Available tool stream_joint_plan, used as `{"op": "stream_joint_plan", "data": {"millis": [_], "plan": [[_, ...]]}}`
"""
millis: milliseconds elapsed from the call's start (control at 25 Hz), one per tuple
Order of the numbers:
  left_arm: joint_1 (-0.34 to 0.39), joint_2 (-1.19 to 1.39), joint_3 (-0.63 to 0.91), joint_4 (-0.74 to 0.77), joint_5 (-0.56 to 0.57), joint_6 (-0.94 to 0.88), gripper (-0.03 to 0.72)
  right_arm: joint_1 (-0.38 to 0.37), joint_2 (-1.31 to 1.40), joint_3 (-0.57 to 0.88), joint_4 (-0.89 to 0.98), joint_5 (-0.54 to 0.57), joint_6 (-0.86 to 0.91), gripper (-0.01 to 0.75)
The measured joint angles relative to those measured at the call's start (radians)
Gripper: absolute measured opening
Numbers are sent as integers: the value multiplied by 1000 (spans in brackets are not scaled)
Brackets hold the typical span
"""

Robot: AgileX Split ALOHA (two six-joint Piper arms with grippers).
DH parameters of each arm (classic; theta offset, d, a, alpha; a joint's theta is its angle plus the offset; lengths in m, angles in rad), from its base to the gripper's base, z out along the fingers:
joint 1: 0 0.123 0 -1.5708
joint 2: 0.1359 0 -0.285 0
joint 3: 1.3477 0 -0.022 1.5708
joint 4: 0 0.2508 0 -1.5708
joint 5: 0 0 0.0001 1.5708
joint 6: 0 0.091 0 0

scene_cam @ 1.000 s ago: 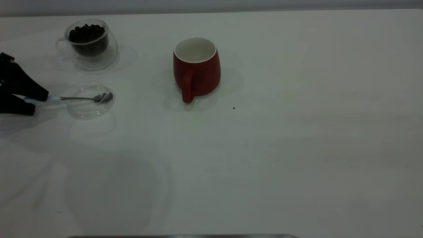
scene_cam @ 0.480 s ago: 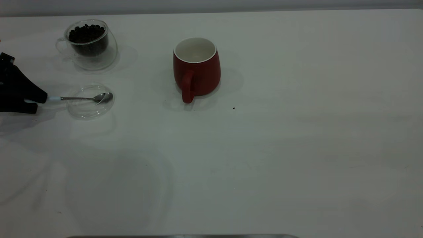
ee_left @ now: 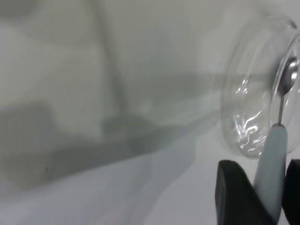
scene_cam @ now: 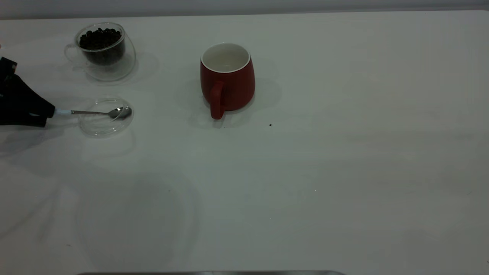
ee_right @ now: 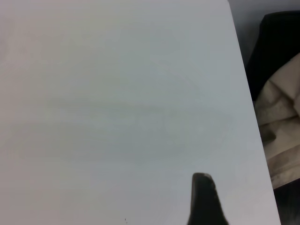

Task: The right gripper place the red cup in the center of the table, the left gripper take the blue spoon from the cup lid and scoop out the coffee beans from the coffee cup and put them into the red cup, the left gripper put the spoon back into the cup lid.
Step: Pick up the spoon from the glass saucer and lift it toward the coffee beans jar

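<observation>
The black left end effector (scene_cam: 44,114), at nine o'clock on the white desk (scene_cam: 305,172), is clamping the pale-blue-handled metal teaspoon (scene_cam: 93,112), whose bowl is resting in the clear round glass lid (scene_cam: 101,128); a skewed lift risks dragging that lid.

No readable text, labels, brands, numbers or signs in any view. Red cup (scene_cam: 227,79), coffee cup (scene_cam: 102,49), cup lid (scene_cam: 105,117) and blue spoon (scene_cam: 91,113) all unmarked.
</observation>
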Motion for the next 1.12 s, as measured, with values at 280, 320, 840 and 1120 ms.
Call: {"op": "stream_joint_plan", "data": {"millis": [280,320,840,1120], "plan": [[0,0,0,-33,25,0,231,0,0,0,0,0,0,518],[0,0,0,-36,26,0,229,0,0,0,0,0,0,518],[0,0,0,-47,62,0,183,0,0,0,0,0,0,518],[0,0,0,-58,90,1,152,0,0,0,0,0,0,518]]}}
